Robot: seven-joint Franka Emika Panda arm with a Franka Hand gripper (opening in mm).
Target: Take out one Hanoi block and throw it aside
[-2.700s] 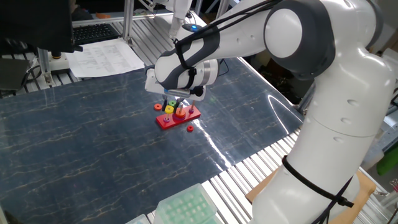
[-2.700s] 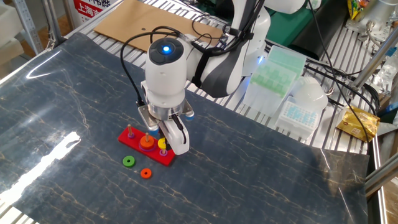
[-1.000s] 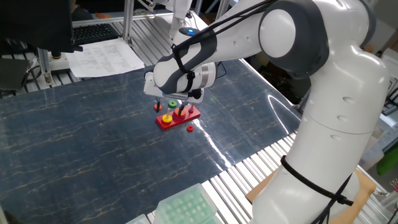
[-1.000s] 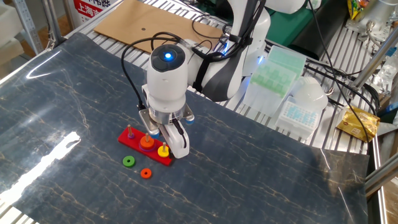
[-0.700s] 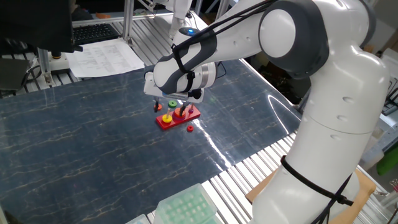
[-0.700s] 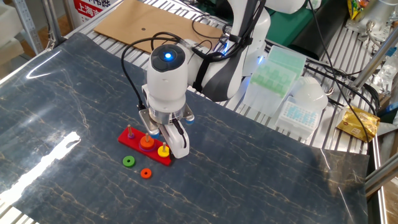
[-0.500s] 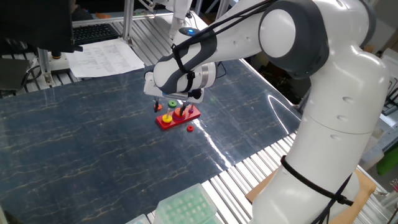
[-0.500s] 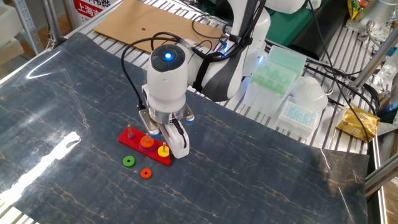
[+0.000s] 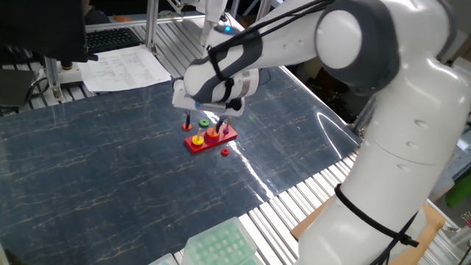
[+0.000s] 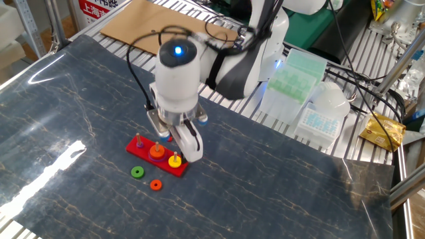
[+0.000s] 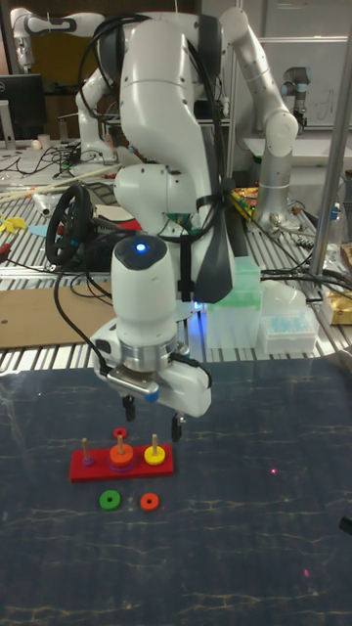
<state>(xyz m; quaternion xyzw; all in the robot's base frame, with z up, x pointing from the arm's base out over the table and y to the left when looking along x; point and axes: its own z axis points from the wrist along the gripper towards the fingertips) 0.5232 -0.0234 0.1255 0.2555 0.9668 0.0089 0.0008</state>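
Loose green ring [image 11: 110,501] and loose orange ring [image 11: 149,502] lie on the dark table [image 11: 244,548] before the red pegged base [image 11: 121,463]. Small yellow ring-shaped Hanoi block [image 11: 154,455] sits on the base's right peg. Gripper [image 11: 151,419] hovers above it, fingers spread, holding nothing.

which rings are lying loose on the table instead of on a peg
The green ring and the small orange ring beside it, flat on the table in front of the base, and the small red ring behind the base. The yellow ring and orange ring sit on pegs.

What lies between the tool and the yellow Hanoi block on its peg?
Nothing: in the tall fixed view the tool hangs open just above the yellow Hanoi block, apart from it, with only air and the peg tip between.
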